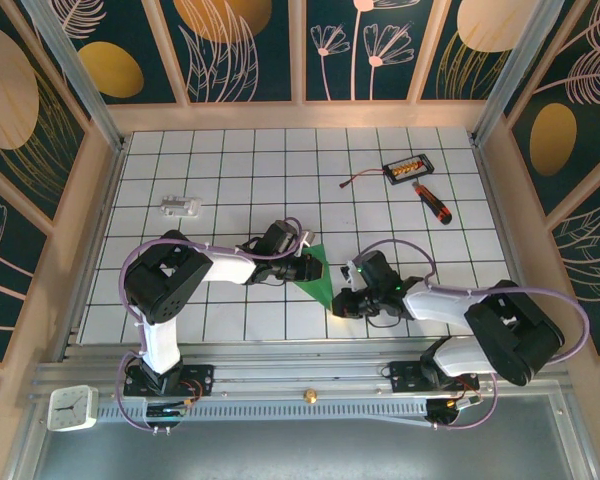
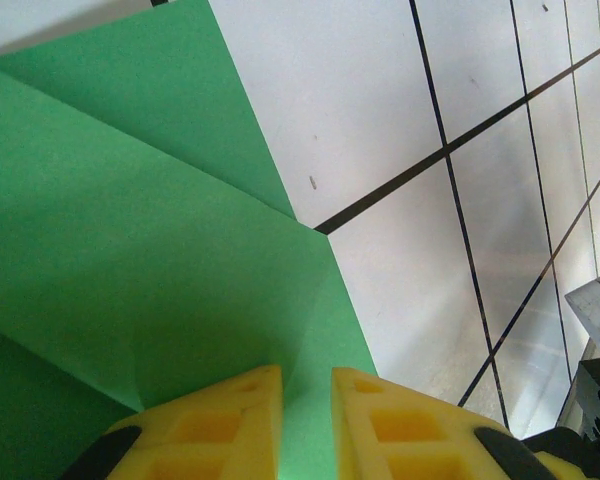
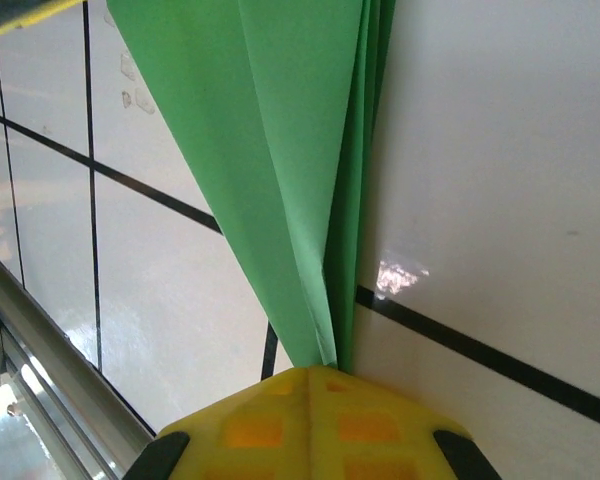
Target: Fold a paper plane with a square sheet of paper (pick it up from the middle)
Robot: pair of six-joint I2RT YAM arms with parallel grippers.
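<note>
The square sheet of paper (image 1: 317, 280) is bright green and creased to a pointed triangle, lying mid-table between the two arms. My left gripper (image 1: 315, 267) sits over its wide upper end. In the left wrist view the yellow fingers (image 2: 240, 420) stand a narrow gap apart over the green folds (image 2: 180, 250), with paper showing flat in the gap at my left gripper (image 2: 306, 375). My right gripper (image 1: 340, 303) is at the paper's narrow lower tip. In the right wrist view my right gripper (image 3: 315, 372) is shut on the layered green point (image 3: 280, 150).
A black-and-orange screwdriver (image 1: 435, 203) and a small black box with orange parts (image 1: 407, 167) lie at the back right, with a red wire (image 1: 362, 179) beside them. A small pale object (image 1: 180, 207) sits back left. Wooden walls ring the tiled table (image 1: 230, 160).
</note>
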